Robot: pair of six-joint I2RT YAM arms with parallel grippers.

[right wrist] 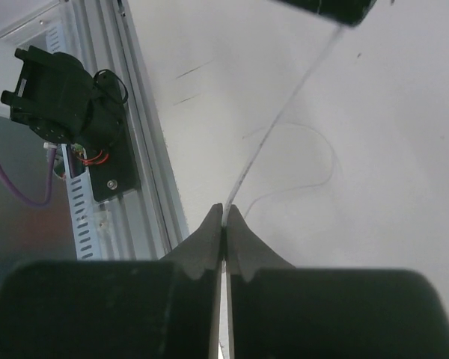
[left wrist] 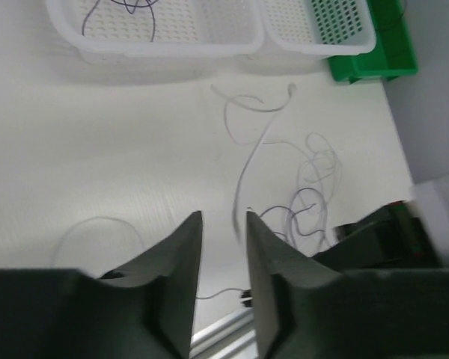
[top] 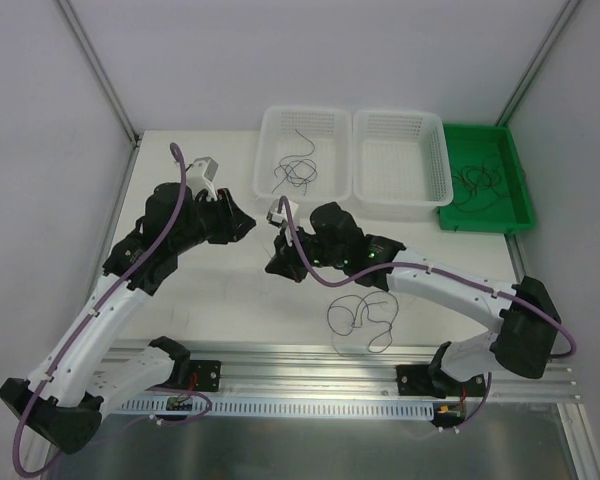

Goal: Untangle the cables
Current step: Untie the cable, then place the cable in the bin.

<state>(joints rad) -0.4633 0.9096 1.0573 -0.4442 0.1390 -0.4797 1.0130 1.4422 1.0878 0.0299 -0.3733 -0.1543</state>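
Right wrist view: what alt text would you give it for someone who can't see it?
The robot's dark two-fingered right hand is shut on a hair-thin grey cable stretched straight toward the upper right above a white table. A second thin strand curls loosely on the table; a silver metal rail with a black mount lies at left.

Reaches inward to mid-frame from both sides; holds black left gripper [left wrist: 224,217] narrowly parted, black right gripper [right wrist: 224,209] pressed fully together.
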